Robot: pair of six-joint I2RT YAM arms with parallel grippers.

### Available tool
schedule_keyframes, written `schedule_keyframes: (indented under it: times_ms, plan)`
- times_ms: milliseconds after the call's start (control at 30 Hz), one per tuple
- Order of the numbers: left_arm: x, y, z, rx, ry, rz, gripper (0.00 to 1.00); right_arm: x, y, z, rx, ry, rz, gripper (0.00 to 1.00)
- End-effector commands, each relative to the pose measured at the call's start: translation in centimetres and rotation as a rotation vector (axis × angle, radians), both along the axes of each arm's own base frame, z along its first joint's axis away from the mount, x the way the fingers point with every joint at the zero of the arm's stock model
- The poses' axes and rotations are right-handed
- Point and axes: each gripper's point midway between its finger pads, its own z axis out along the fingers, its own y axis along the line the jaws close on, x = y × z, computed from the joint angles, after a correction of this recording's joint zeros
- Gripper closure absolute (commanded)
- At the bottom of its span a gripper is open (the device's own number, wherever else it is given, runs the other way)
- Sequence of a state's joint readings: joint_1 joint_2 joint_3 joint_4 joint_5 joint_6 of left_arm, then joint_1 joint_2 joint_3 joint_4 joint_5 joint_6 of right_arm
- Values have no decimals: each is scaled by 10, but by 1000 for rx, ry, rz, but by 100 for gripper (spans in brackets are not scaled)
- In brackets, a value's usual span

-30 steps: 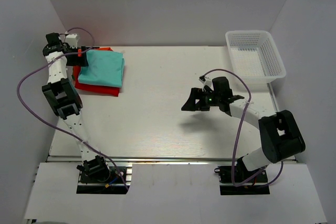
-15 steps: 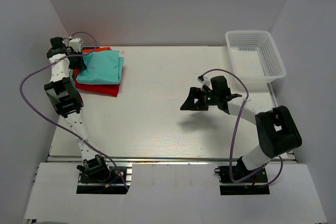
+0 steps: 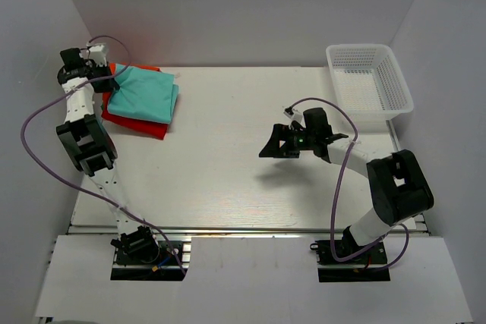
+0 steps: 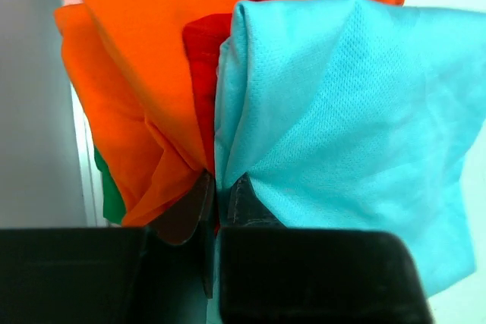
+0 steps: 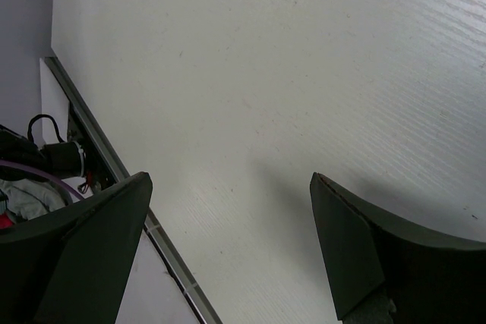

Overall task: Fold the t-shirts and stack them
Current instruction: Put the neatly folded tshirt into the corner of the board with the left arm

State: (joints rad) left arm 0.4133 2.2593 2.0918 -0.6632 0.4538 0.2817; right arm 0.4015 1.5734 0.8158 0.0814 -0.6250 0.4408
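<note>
- Since a second ago, the left gripper has closed on the edge of the stack of t-shirts, near the table's far-left corner.
- The right gripper hovers over the bare table right of centre, jaws spread wide, holding nothing.
- Farther back, the left gripper's jaws pinch the stack's edge, with the teal t-shirt on top, the red t-shirt beneath and the orange t-shirt alongside.
- The white mesh basket sits far right.

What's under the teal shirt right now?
A red shirt lies directly under the teal shirt, orange cloth showing beyond it. Whatever lies beneath their middle is hidden.
</note>
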Motion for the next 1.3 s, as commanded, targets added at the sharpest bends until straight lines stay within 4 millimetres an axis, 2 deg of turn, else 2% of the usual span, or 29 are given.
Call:
schedule_keyframes:
  times_ms: [0, 33, 67, 133, 333, 433, 500, 567, 600, 667, 700, 767, 800, 833, 867, 900, 933, 1033, 1067, 1133, 1267]
  plan:
    - [14, 14, 94, 51, -230, 20, 100, 11, 9, 16, 36, -52, 18, 10]
    - [17, 14, 98, 48, -243, 10, 100, 12, 8, 14, 32, -50, 15, 10]
    - [18, 18, 113, 57, -277, 9, 100, 12, 9, 14, 32, -50, 16, 10]
    - [23, 20, 113, 51, -284, 15, 100, 13, 10, 14, 34, -47, 20, 10]
    - [43, 29, 148, 51, -409, 64, 100, 18, 13, 13, 39, -39, 23, 10]
    - [55, 34, 144, 31, -434, 79, 100, 20, 14, 15, 45, -40, 25, 10]
    - [61, 33, 134, 2, -433, 77, 100, 20, 13, 15, 44, -46, 20, 10]
    - [68, 33, 141, -17, -479, 78, 100, 21, 13, 15, 42, -53, 18, 10]
    - [69, 36, 127, -16, -462, 95, 100, 22, 13, 16, 44, -59, 16, 10]
    - [73, 42, 139, 27, -496, 164, 100, 21, 15, 17, 51, -60, 18, 10]
    - [76, 39, 136, 28, -496, 179, 100, 23, 14, 17, 51, -61, 16, 10]
    - [73, 39, 130, 7, -495, 203, 100, 22, 15, 19, 53, -65, 17, 10]
    - [71, 40, 147, 28, -542, 211, 100, 22, 15, 18, 53, -65, 15, 10]
    - [69, 34, 131, 5, -518, 222, 100, 22, 15, 17, 44, -66, 11, 10]
    - [65, 32, 132, 3, -537, 224, 100, 23, 14, 17, 42, -72, 11, 10]
    - [62, 35, 123, 21, -566, 244, 100, 23, 14, 16, 43, -68, 13, 10]
    - [53, 42, 141, 71, -603, 283, 100, 23, 14, 14, 44, -58, 14, 10]
    - [49, 47, 136, 127, -632, 294, 100, 25, 18, 16, 56, -57, 32, 10]
    - [49, 42, 140, 133, -653, 293, 100, 24, 20, 16, 64, -53, 42, 10]
    - [46, 47, 140, 174, -687, 309, 100, 25, 20, 14, 61, -47, 43, 10]
    - [43, 50, 146, 369, -734, 372, 100, 27, 19, 7, 47, -38, 35, 10]
